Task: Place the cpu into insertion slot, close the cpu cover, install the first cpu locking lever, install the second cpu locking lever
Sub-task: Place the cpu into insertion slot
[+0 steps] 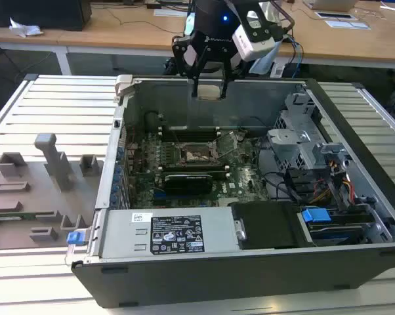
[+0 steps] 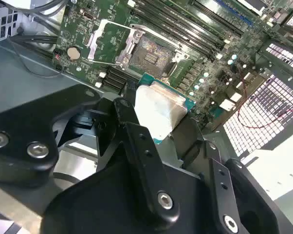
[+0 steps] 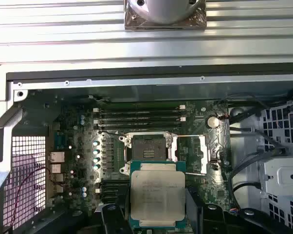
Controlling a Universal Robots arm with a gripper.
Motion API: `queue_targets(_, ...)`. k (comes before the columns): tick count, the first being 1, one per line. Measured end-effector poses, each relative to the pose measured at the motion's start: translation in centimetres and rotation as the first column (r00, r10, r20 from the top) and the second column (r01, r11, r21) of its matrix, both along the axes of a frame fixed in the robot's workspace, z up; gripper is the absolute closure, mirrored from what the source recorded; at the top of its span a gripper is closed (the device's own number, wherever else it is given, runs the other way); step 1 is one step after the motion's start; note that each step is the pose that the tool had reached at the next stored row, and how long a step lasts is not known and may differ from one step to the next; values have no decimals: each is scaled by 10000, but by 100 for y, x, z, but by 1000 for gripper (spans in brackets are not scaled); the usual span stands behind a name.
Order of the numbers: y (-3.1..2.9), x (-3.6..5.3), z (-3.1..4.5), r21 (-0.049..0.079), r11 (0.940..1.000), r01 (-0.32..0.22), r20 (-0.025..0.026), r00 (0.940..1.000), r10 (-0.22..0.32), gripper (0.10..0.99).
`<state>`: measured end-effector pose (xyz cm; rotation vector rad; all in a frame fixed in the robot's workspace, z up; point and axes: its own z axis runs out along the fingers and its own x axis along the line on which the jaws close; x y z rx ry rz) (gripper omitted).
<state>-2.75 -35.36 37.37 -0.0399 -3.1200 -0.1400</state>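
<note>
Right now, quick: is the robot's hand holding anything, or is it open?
Gripper: closed on the square chip, which is not yet in the socket.

My desk (image 1: 46,98) is a pale metal surface of long ribbed slats, and in the first wrist view it (image 3: 64,29) shines bright under the room's light. Beyond its far edge stands a wooden table (image 1: 119,29) on a white frame (image 1: 61,60). On that table lie papers (image 1: 347,20), a dark box (image 1: 40,13) and a crumpled white scrap (image 1: 23,27). The floor (image 1: 14,65) beneath it is dark.
</note>
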Motion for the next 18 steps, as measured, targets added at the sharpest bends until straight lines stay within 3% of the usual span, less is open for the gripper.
queue_targets(18, 0, 0, -225, 0, 10000, 0, 1, 10000, 0, 541)
